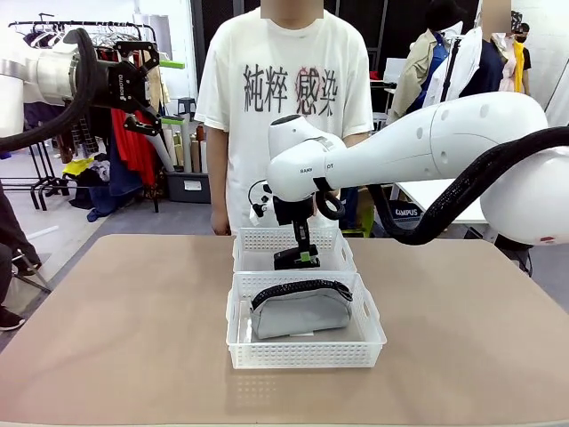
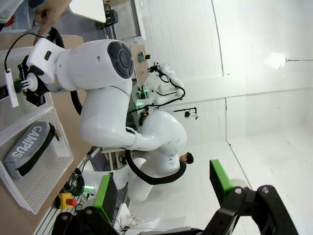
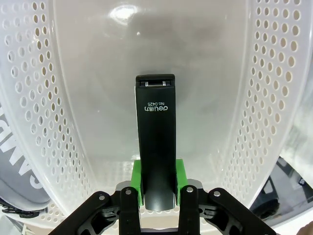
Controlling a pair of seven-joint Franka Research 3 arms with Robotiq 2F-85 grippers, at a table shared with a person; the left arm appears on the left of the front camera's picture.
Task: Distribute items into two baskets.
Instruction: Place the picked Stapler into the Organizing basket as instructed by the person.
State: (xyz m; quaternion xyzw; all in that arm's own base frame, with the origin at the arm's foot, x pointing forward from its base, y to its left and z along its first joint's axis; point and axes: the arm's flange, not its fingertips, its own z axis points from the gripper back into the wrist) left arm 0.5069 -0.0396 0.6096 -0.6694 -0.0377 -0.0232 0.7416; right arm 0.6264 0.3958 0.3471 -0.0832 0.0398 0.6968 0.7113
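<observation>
The grey pencil pouch with its black zipper lies in the larger, nearer basket; its CAMPUS print faces the left wrist view. Behind it stands the smaller basket. My right gripper reaches down into this smaller basket and is shut on the black stapler, its green pads clamped on the stapler's near end. Whether the stapler touches the basket floor I cannot tell. My left gripper hangs high at the far left, open, holding nothing, its green pads wide apart.
A person in a white printed T-shirt stands at the far edge behind the baskets, one hand hanging by the table. The brown tabletop lies bare on both sides of the baskets. Clothes racks stand in the background.
</observation>
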